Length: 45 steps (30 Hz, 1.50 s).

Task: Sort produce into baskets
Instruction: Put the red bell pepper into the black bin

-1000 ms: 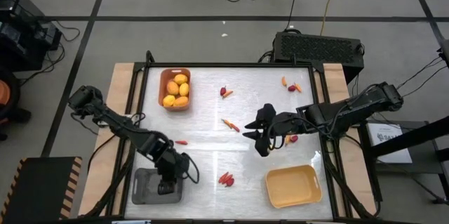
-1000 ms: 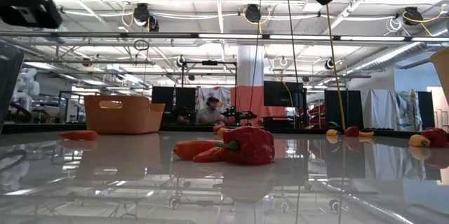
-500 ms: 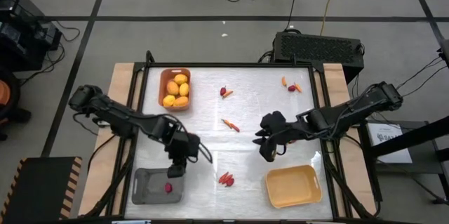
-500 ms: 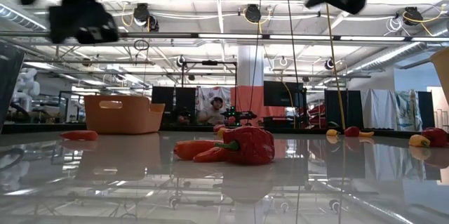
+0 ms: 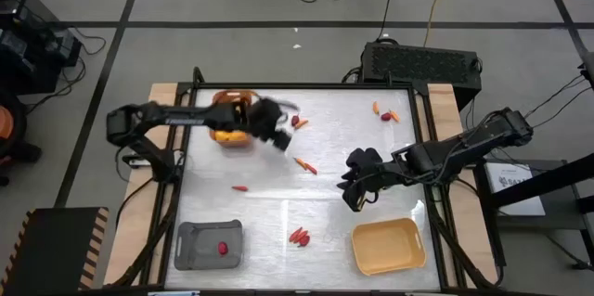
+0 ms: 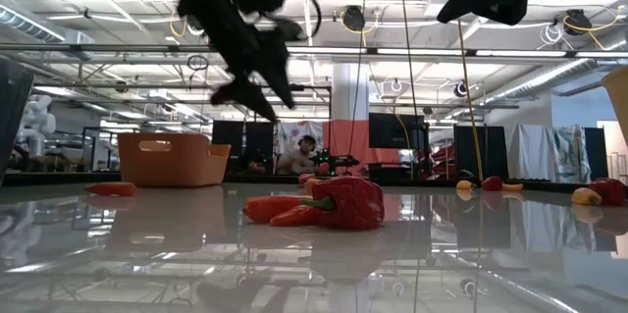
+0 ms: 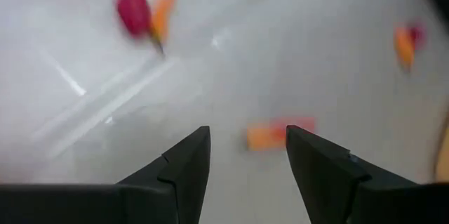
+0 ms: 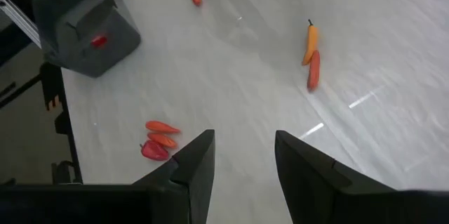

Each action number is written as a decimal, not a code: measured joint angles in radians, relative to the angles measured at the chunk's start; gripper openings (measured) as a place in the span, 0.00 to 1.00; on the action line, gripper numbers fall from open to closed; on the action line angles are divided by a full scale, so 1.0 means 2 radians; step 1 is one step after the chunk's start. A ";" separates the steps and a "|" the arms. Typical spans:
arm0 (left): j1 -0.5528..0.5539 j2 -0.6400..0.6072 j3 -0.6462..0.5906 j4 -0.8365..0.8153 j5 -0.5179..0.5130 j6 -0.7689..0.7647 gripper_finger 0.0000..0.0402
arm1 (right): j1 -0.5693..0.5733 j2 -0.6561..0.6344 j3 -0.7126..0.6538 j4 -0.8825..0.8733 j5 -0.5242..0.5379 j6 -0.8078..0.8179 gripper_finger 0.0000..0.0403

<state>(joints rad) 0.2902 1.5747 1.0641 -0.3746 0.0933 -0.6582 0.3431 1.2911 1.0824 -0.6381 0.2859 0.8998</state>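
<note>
One red chilli now sits in the grey basket, dropped there a moment ago, so that's one piece sorted. My left gripper has already swung away from that basket up toward the far middle of the table, fingers spread and empty, hanging just beside the orange-brown basket with the lemons in it. It looks to be heading for the chilli-and-carrot pair or the carrot stick close by.

Right gripper hovers above the table near the yellow basket, fingers apart, holding nothing; it has barely drifted. Still loose: a cluster at the near middle, a piece on the left, bits at the far right.
</note>
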 joint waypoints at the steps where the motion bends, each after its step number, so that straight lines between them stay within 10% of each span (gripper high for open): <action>1: 0.017 0.011 0.001 0.019 0.006 -0.002 0.48 | 0.000 0.000 0.000 0.001 0.000 0.002 0.35; 16: 0.075 0.212 0.190 -0.055 -0.055 0.071 0.48 | 0.002 0.000 0.000 0.017 -0.002 0.029 0.35; 45: 0.075 0.248 0.199 -0.051 -0.105 0.075 0.48 | 0.029 0.000 0.000 0.018 -0.002 0.042 0.35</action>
<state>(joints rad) 0.4393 2.0712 1.4624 -0.4775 -0.1172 -0.5076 0.4015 1.2907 1.0824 -0.6029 0.2818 0.9846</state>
